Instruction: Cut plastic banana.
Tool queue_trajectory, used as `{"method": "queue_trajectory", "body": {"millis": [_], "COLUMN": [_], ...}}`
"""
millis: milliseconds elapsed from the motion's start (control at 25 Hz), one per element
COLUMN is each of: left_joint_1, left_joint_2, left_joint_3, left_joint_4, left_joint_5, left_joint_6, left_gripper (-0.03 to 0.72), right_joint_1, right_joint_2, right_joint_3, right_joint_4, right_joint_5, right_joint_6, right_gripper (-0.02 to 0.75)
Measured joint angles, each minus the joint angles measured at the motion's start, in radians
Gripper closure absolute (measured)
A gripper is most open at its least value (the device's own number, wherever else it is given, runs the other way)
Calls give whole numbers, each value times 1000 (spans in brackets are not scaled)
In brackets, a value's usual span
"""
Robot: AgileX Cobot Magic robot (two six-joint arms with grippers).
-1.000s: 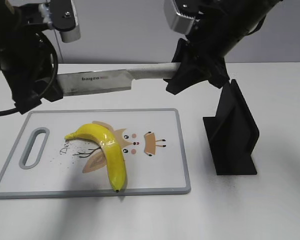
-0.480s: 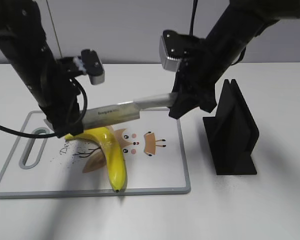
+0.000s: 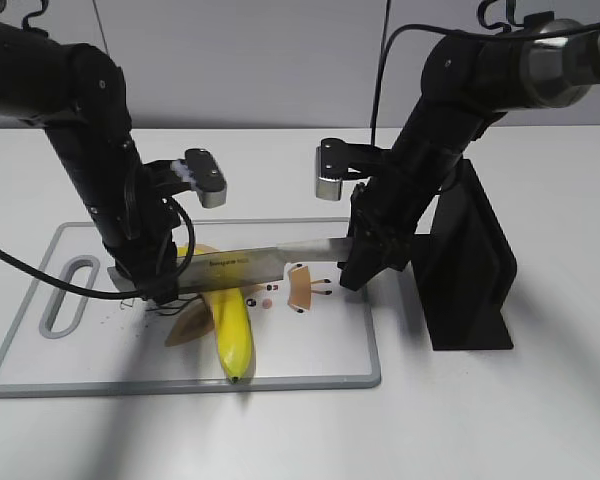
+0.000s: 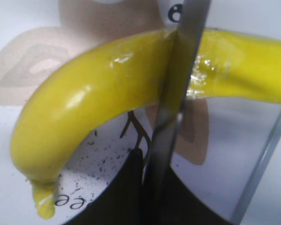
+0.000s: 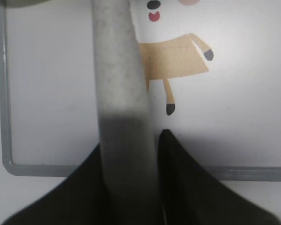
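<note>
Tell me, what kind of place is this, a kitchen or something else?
Probably a robot test bench, not a kitchen: a bare white table against a plain wall, with only a cartoon-printed cutting board, a plastic banana, a knife and a black knife stand.

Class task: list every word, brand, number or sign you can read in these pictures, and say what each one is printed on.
Dark brand lettering on the steel knife blade: too small to read.
Black script on the white cutting board with a grey rim, beside the glossy yellow plastic banana: only "e" shapes show in the left wrist view; not readable as a word.
No numbers or signs.
</note>
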State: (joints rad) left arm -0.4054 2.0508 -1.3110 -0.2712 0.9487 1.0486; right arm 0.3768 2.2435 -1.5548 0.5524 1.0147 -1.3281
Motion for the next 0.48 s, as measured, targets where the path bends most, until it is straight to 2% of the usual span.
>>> {"method": "queue_trajectory", "body": {"millis": [480], "left_joint_1": [-7], "left_joint_2": [-97], "left_joint_3": [26], "left_joint_4": [34], "left_joint_5": [-25], "left_joint_6": [-13], "left_gripper": [685], "right_joint_1": [12], "right_joint_2": [-113], "right_joint_3": [18], "right_joint_4": [-53], "right_joint_5": [-24], "right_joint_6": [27], "right_gripper": [503]}}
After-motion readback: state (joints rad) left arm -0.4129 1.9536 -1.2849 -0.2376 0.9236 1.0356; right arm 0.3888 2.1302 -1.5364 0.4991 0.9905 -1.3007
